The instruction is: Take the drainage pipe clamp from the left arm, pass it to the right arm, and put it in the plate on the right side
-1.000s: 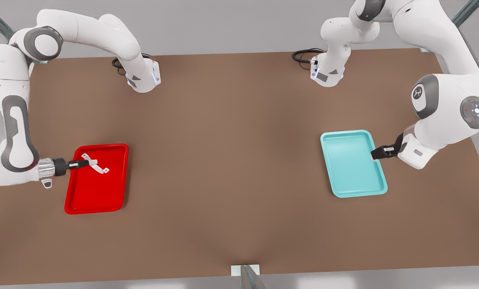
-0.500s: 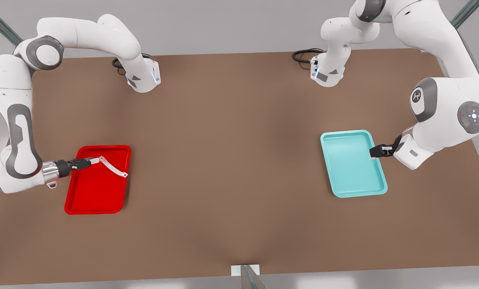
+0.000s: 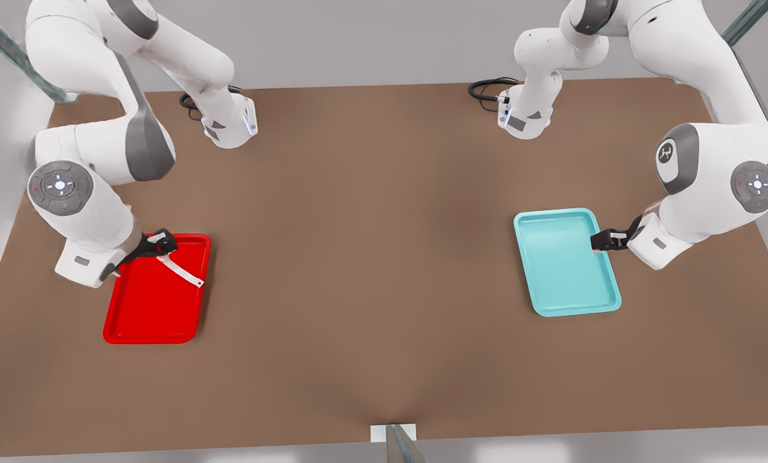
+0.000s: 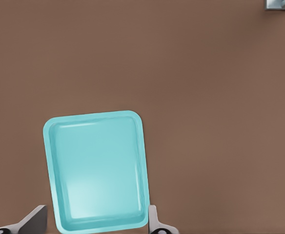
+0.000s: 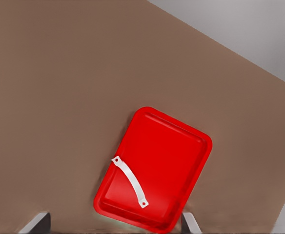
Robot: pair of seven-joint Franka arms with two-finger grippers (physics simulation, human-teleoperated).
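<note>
The drainage pipe clamp (image 3: 181, 270) (image 5: 129, 181), a thin white curved strap, lies in the red plate (image 3: 146, 321) (image 5: 181, 146) near one long rim. My right gripper (image 3: 159, 244) (image 5: 114, 222) hovers over the plate's far corner at the front view's left. It is open, its fingers spread wide with nothing between them, and the clamp is below it. On the front view's right, my left gripper (image 3: 599, 241) (image 4: 96, 222) stands open and empty over the edge of the teal tray (image 3: 567, 260) (image 4: 96, 170).
Both trays rest on a brown table (image 3: 371, 257). The two arm bases (image 3: 229, 125) (image 3: 525, 119), with black cables, stand at the table's far edge. A small metal bracket (image 3: 393, 434) sits at the middle of the near edge.
The right arm has folded, bringing its wrist closer above the plate's corner. Its gripper held the clamp by one end before; now it is open and the clamp lies in the plate. The left arm barely moved.
</note>
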